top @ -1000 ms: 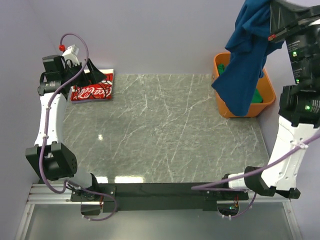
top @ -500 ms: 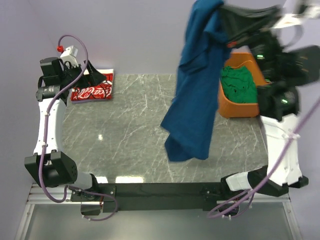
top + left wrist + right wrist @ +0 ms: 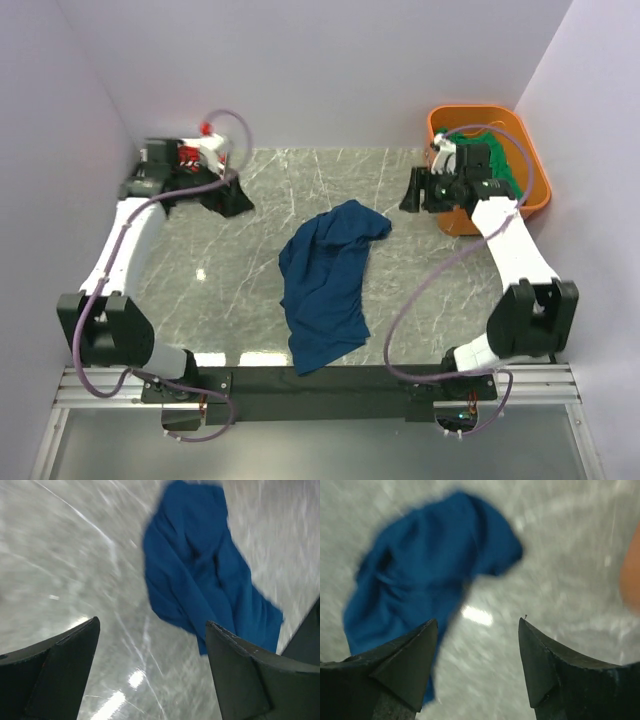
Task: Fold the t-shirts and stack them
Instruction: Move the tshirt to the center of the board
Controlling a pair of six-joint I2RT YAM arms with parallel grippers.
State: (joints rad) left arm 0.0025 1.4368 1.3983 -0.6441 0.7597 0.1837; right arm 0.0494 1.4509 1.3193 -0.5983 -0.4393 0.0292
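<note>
The navy blue t-shirt lies crumpled in a long, loose heap in the middle of the grey marbled counter. Its narrower end reaches the near edge by the black base rail, and its rumpled wider end points toward the far right. No print shows on the cloth that faces up, and nothing lies on top of it. The left tool hovers over the far left part of the counter, well apart from the shirt. Its two dark fingers are spread wide with only bare counter and blue cloth in view beyond them. The right tool hovers near the shirt's far end, off to its right. Its fingers are also parted and hold nothing. Both wrist views are blurred. Behind the right tool, the orange tub sits at the far right corner against the lilac wall. The green t-shirt is bunched inside it, partly hidden by the right arm's wrist, which also covers the tub's left wall. A purple cable from the right arm hangs in a loop above the counter's right side, beside the blue shirt but not touching it. The left arm's cable runs along that arm at the left edge.
</note>
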